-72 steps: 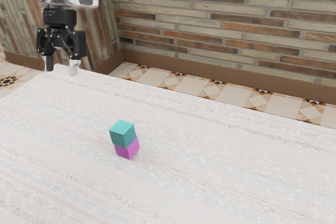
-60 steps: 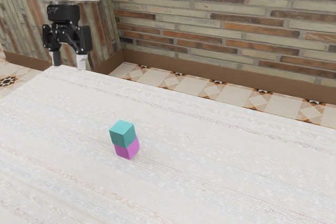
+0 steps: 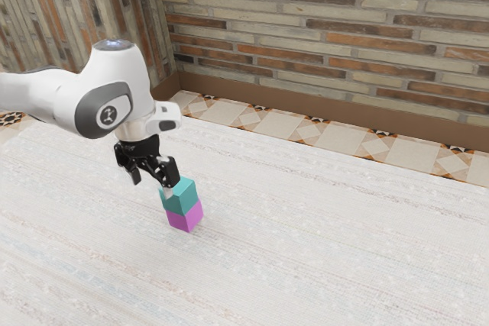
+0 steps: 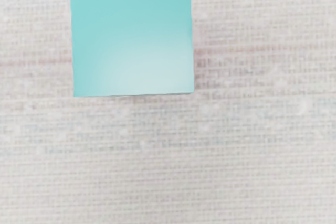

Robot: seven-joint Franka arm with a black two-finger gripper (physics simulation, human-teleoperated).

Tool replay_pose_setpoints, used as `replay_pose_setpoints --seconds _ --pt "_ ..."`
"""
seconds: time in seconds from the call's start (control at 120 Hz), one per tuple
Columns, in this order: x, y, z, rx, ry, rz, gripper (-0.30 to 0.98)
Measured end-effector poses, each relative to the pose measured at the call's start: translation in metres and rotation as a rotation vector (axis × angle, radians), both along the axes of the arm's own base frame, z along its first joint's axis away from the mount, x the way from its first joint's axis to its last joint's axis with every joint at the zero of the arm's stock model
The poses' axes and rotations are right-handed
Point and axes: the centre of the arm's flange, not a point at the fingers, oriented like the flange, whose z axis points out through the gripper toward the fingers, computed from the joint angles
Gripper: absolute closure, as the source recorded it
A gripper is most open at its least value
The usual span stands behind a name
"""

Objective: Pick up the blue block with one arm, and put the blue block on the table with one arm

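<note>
Blue block [image 3: 182, 199]: turquoise-ish cube, plain flat faces, straight edges. Top face lighter than the sides in ext. view; pale sheen on part of it in wrist view. Sits upright, flat atop the magenta block [image 3: 185, 217], approx. same size. Bench [image 3: 321, 242] under both: off-white, woven-look top w/ faint stripes.

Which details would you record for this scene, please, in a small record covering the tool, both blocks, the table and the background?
tool: open, fingers apart, by the blocks' exterior-view-left side
blue block: teal-toned, on top of the purple block
purple block: upright, resting on the table
table: pale, streaked, woven-looking
background: brick wall, patterned floor tiles
tool-block contact: cannot tell
</note>
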Motion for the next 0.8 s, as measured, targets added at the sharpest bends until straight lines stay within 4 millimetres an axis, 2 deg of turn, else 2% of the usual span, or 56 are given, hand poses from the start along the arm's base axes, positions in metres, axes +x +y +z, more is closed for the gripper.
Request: replay_pose_setpoints --seconds 0.175,0.442,0.8 --pt "0.021 0.0 -0.024 -0.004 -0.091 -0.01 0.0" --pt "0.037 0.003 -0.052 -0.014 -0.124 -0.005 0.0" --pt "0.046 0.013 -0.071 -0.018 -0.131 0.014 0.0"
